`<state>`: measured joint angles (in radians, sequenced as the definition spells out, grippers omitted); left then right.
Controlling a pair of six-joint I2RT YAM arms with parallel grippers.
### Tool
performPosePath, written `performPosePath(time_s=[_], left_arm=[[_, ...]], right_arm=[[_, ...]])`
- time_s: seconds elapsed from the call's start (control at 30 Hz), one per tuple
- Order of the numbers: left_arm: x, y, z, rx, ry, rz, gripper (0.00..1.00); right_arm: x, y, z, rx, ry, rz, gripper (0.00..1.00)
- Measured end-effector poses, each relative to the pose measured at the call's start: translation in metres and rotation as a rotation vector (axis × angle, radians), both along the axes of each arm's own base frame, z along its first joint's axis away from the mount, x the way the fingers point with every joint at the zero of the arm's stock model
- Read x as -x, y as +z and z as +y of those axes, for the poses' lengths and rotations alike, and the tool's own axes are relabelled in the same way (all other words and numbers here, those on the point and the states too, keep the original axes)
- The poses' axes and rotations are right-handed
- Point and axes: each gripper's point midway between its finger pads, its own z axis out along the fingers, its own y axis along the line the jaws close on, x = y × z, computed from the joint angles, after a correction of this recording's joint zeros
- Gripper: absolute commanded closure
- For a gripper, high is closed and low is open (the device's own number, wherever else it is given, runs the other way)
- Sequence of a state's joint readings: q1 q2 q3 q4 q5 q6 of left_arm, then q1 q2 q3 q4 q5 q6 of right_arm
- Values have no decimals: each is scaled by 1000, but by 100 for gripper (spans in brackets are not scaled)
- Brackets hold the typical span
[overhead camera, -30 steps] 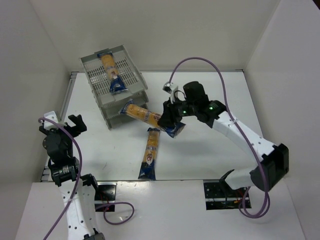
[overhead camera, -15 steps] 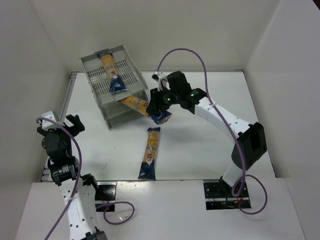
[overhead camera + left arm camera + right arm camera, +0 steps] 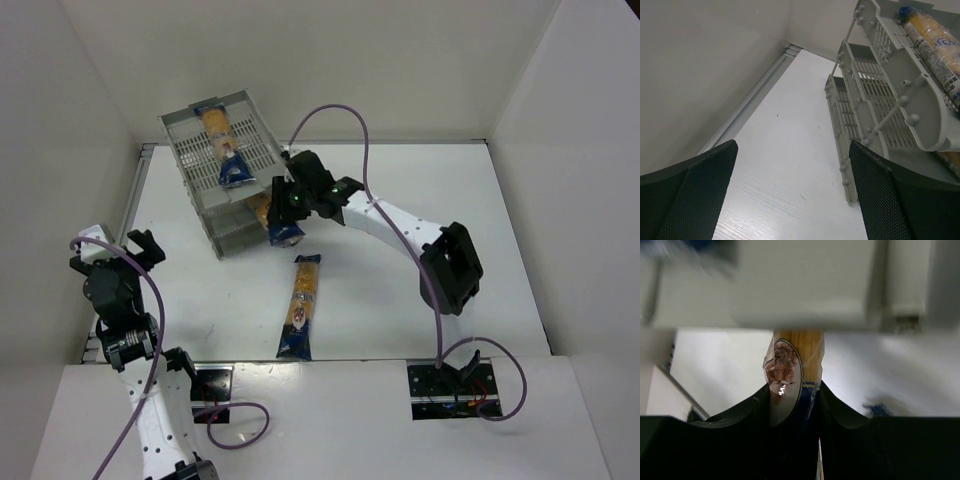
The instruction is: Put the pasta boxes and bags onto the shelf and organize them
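The grey three-tier shelf (image 3: 200, 205) stands at the back left. One pasta bag (image 3: 224, 146) lies in its top tray, also seen in the left wrist view as a pasta bag (image 3: 935, 45) on the shelf (image 3: 875, 95). My right gripper (image 3: 285, 212) is shut on the blue end of a second pasta bag (image 3: 262, 209), whose far end is inside a lower tray. In the right wrist view that bag (image 3: 796, 365) runs from between the fingers (image 3: 747, 407) under the blurred tray edge. A third bag (image 3: 301, 306) lies flat on the table. My left gripper (image 3: 792, 200) is open, with nothing between its fingers, left of the shelf.
White walls close the table at the back and on both sides. The right arm (image 3: 400, 222) stretches across the table's middle with its purple cable (image 3: 340, 115) arching over it. A metal rail (image 3: 750, 107) runs along the left wall.
My right gripper has moved left toward the shelf with the bag, pushing the bag's far end into a lower tray. The left arm has barely shifted.
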<state>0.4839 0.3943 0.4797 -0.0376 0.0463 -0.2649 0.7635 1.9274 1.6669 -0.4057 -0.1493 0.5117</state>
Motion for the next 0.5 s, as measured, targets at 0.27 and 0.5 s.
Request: performPosePath(time_s=[0.27,0.5], left_arm=[[1,-6,6,2,22,6,1],[3,-4,8,-2,37,-3,1]], right_arm=[[-36,11,31,-21,-108,-54,100],[-31,-3,41,-1,-140,-42,77]])
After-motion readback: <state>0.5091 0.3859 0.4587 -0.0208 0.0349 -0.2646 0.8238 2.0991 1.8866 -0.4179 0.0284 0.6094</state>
